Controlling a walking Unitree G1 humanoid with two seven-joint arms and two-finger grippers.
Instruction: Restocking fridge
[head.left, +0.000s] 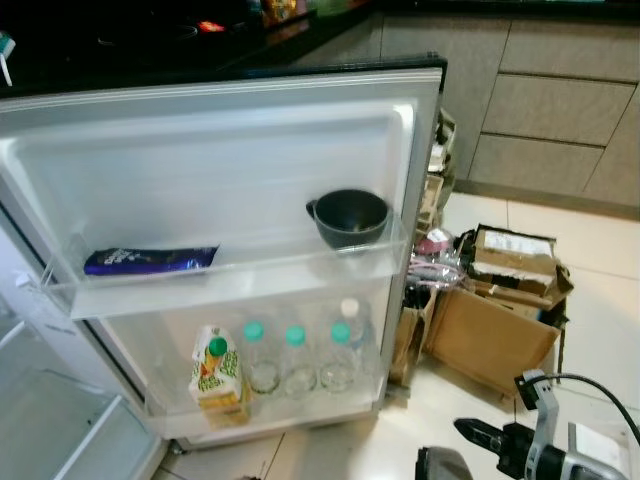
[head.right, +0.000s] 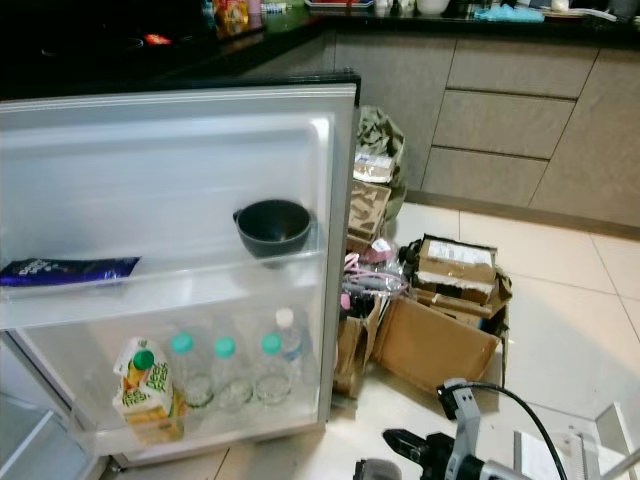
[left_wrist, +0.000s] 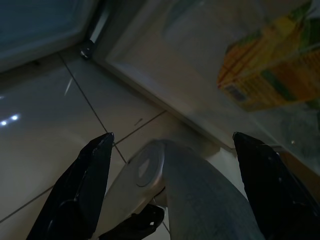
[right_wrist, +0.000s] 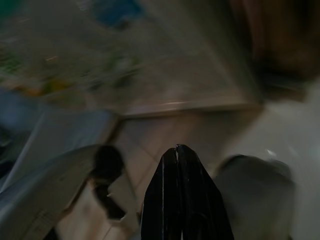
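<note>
Fridge door (head.left: 230, 160) stands open at 12 o'clock and already seems partly stocked: a juice carton (head.left: 218, 375) and bottles (head.left: 300, 355) below, a dark bowl (head.left: 350, 215) and blue packet (head.left: 150, 260) above. Room remains between these two. Right gripper (head.left: 470, 432), fingers pressed together and empty, hangs low at 5 o'clock near cardboard boxes (head.left: 495, 310); left gripper (left_wrist: 172, 150) gapes wide over the floor, holding nothing.
</note>
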